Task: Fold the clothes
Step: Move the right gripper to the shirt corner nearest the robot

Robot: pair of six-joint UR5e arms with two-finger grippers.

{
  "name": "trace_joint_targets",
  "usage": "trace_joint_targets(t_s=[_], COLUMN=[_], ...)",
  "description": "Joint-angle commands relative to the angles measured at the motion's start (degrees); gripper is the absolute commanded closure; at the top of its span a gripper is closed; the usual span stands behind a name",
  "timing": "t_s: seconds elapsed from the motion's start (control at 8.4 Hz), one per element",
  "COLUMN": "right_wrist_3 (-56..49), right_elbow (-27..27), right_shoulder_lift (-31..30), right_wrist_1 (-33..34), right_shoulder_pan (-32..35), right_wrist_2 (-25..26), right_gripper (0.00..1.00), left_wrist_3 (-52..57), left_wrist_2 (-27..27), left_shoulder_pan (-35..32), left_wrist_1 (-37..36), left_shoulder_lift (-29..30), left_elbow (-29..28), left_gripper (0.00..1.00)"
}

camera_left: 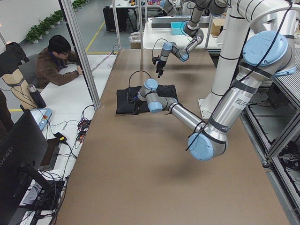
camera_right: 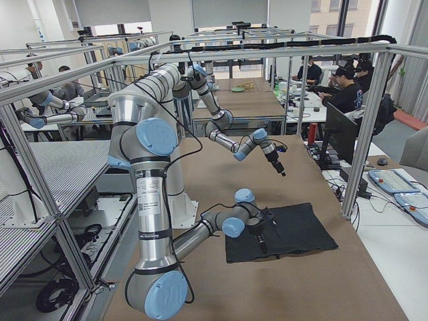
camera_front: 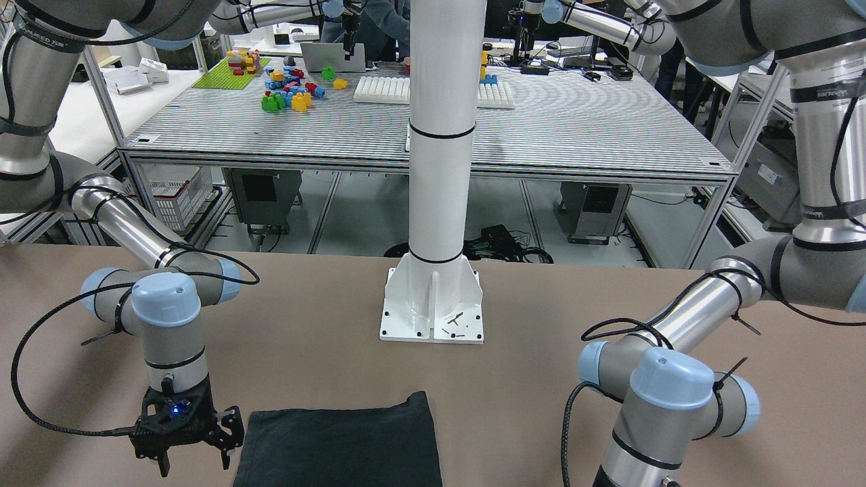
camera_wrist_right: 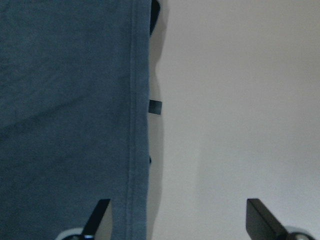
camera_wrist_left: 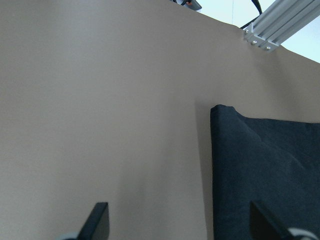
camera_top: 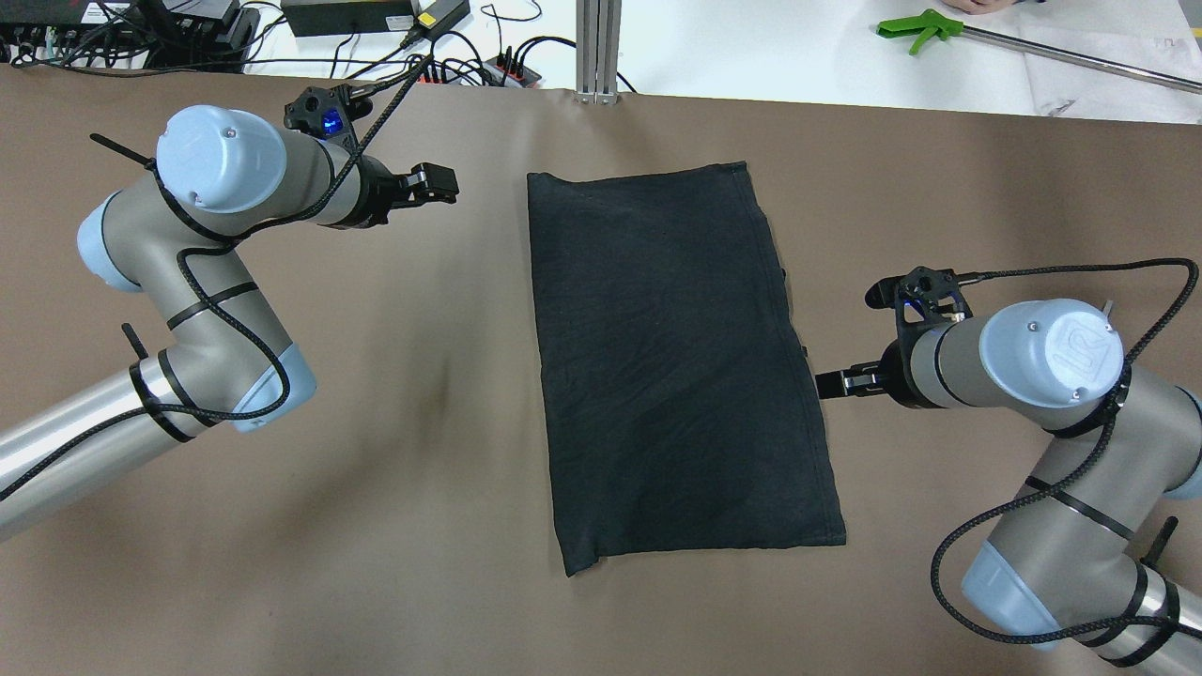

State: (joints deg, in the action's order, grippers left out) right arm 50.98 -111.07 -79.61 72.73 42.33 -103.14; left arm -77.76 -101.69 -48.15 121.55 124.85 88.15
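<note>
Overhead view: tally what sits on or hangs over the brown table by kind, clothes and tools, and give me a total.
Black garment: 1
Tools: 2, the left tool and the right tool, both open and empty
Total: 3

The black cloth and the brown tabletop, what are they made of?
The black cloth looks like thin, matte fabric, perhaps cotton: creases and a stitched hem. The tabletop seems a smooth, matte brown sheet; whether paper or laminate is unclear.
</note>
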Motion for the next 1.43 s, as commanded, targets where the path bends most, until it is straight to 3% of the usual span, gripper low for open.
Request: trace_joint_targets(t_s=[0.0, 0.24, 0.6, 0.95, 1.31], right_wrist_3=[16.34, 26.68, 30.74, 37.93, 42.97], right_elbow=[0.06, 3.21, 14.88, 14.66, 13.16], right_shoulder_lift=[1.74, -0.1, -3.45, -4.59, -4.59], right_wrist_1=[-6.23, -19.58, -39.09, -40.73, -40.65], right_shoulder_pan=[-0.14, -1.81, -5.68, -6.47, -7.96], right_wrist_2=[-2.85, -2.95, -2.95, -5.57, -5.06], right_gripper=[0.06, 0.06, 0.06, 0.06, 0.05], left_wrist_3=[-0.02, 0.07, 0.07, 0.07, 0.16], left_wrist_2=[0.0, 0.0, 0.18, 0.62, 1.32], left_shoulder_pan=[-0.01, -0.01, -0.01, -0.01, -0.01], left_wrist_1=[0.0, 0.0, 0.09, 0.09, 0.09], left_shoulder_lift=[0.39, 0.39, 0.22, 0.13, 0.04], left_elbow=[0.0, 0.09, 0.18, 0.27, 0.36], left_gripper=[0.0, 0.0, 0.0, 0.0, 0.0])
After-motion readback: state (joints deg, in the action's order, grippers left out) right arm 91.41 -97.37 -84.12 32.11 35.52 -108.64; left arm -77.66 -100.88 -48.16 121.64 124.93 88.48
